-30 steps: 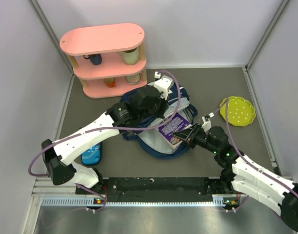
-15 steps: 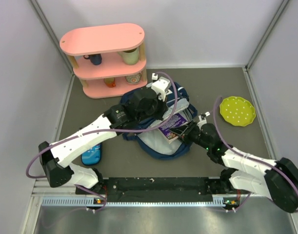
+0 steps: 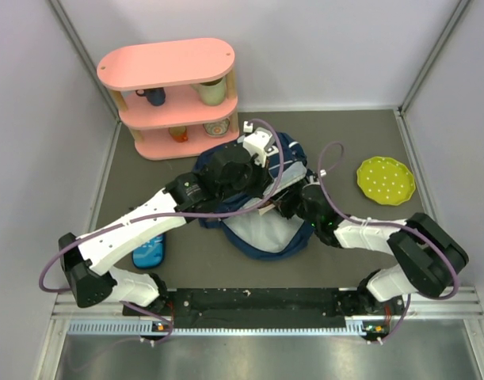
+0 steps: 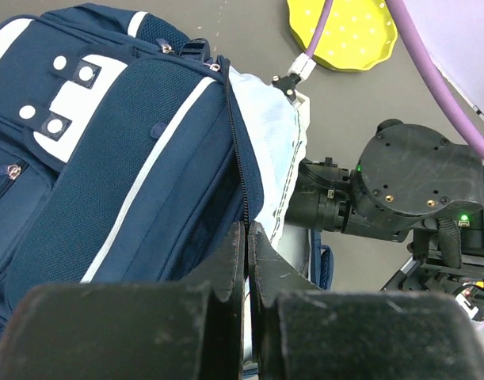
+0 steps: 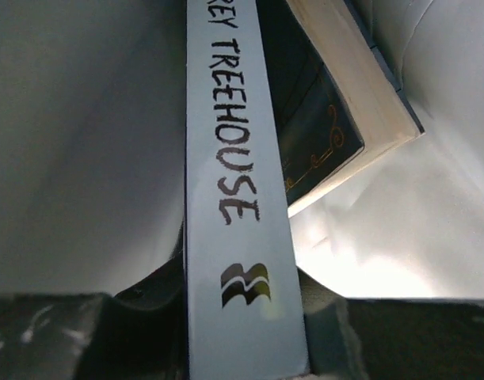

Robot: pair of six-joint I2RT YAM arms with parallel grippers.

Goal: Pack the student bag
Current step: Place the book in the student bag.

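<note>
Right gripper [image 5: 243, 313] has reached into the one bag [image 4: 131, 158], pinching one book [image 5: 234, 158], second book [image 5: 337, 119] beyond its jaws; left gripper [image 4: 247, 237], arm outstretched, pinches the bag edge.

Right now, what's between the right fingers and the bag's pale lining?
A pale blue book, spine lettered TREEHOUSE, clamped in the right fingers; a dark book lies beyond, inside the student bag. Right wrist view.

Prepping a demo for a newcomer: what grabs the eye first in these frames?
Both arms converge on the navy backpack mid-table. The left tool is pinched shut on its zipper edge, while the right tool reaches inside, gripping a book whose spine reads TREEHOUSE. Next come the pink shelf at the back left and the yellow dotted plate on the right.
</note>
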